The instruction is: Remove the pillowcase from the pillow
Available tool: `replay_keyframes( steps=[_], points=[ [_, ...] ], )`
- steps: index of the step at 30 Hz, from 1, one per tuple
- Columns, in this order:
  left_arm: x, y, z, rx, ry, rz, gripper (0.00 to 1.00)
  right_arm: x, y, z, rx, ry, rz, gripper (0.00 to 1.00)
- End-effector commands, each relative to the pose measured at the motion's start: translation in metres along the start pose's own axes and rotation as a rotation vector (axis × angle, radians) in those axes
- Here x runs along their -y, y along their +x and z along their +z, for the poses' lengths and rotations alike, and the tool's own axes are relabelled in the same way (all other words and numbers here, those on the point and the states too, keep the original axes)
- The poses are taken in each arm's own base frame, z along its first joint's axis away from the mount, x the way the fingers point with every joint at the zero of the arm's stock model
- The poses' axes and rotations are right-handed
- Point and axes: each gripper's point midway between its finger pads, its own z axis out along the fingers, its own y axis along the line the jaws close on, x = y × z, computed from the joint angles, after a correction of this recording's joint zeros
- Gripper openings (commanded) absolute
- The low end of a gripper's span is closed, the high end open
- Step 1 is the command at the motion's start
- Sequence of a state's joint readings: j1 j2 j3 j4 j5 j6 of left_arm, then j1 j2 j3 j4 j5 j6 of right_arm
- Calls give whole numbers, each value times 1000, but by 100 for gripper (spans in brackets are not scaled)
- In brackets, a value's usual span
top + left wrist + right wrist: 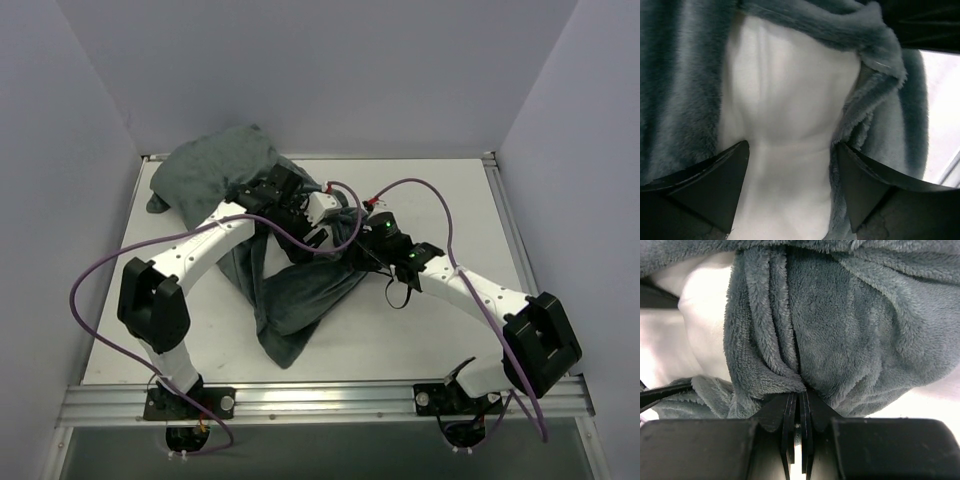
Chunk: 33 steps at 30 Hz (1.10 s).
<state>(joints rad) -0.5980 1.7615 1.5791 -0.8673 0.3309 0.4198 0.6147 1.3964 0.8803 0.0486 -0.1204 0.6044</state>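
Note:
The pillowcase (215,165) lies as a rumpled dark grey plush heap at the back left of the table, and its zebra face is out of sight. In the left wrist view the white pillow (790,85) bulges out of the pillowcase (680,75) mouth. My left gripper (792,145) stands open astride that white bulge, with the right finger against the plush hem. My right gripper (800,390) is shut on a bunched fold of pillowcase (850,325), and a strip of pillow (700,310) shows to its left. From above, both grippers (318,222) (358,228) meet at the heap's right side.
The white table (430,330) is bounded by lilac walls at the back and both sides. An aluminium rail (330,400) runs along the front edge. Purple cables (100,275) loop off both arms, one over the fabric.

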Motion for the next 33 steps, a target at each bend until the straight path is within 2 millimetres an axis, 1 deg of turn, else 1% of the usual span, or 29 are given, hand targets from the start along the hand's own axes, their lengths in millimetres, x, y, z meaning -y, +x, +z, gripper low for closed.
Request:
replay_keyframes(
  steps=[1, 3, 5, 7, 9, 12, 13, 14, 15, 16, 18, 19, 20, 21, 22, 23, 24, 26, 27, 28, 29, 30, 32, 33],
  points=[
    [-44, -23, -15, 54, -246, -9, 82, -1, -6, -1, 25, -10, 5, 0],
    [-55, -23, -17, 53, -304, -14, 85, 1, -4, -1, 17, -3, 6, 0],
    [-56, -23, -17, 61, -313, -23, 86, 3, -1, -1, 11, 2, 3, 0],
    [-59, -30, -22, 86, -328, -42, 90, 7, 5, -2, -2, 8, 4, 0],
    [-56, -35, -25, 101, -319, -48, 93, 12, 14, -4, -21, 18, 4, 0],
    [-60, -41, -21, 94, -318, -59, 96, 18, 23, -7, -39, 27, 9, 0],
    [-67, -37, -18, 68, -350, -62, 96, 20, 28, -7, -51, 32, 10, 0],
    [-71, -32, -9, 38, -356, -59, 96, 22, 30, -8, -57, 37, 9, 0],
    [-73, -28, -5, 17, -354, -41, 96, 22, 30, -8, -58, 37, 10, 0],
    [-82, -19, 2, -29, -395, -43, 96, 21, 30, -7, -58, 33, 10, 0],
    [-85, -10, 12, -67, -389, -28, 96, 21, 29, -6, -58, 31, 10, 0],
    [-84, -3, 22, -97, -367, -27, 96, 20, 27, -5, -52, 28, 8, 0],
    [-78, 4, 27, -128, -335, -25, 96, 20, 27, -3, -57, 32, 7, 0],
    [-77, 5, 30, -135, -325, -30, 95, 19, 26, -2, -56, 30, 1, 0],
    [-76, 6, 33, -143, -316, -34, 92, 19, 23, -2, -51, 35, -3, 0],
    [-77, 4, 31, -137, -309, -29, 78, 20, 23, -1, -53, 39, -9, 0],
    [-77, 3, 30, -135, -309, -21, 67, 20, 22, 0, -53, 42, -12, 0],
    [-76, 6, 33, -157, -298, -17, 42, 20, 18, 0, -45, 46, -14, 0],
    [-77, 2, 31, -151, -298, -28, 3, 23, 17, 0, -42, 50, -10, 0],
    [-78, 2, 32, -148, -302, -46, 2, 25, 17, 1, -42, 54, -6, 0],
    [-75, -1, 31, -115, -263, -82, 2, 27, 17, 2, -43, 58, -4, 0],
    [-72, -6, 27, -87, -242, -104, 2, 33, 16, 2, -42, 70, 5, 0],
    [-69, -22, 3, -4, -235, -166, 2, 42, 17, 1, -50, 93, 16, 0],
    [-74, -26, -11, 38, -239, -196, 2, 48, 17, -1, -49, 105, 22, 0]
  ],
)
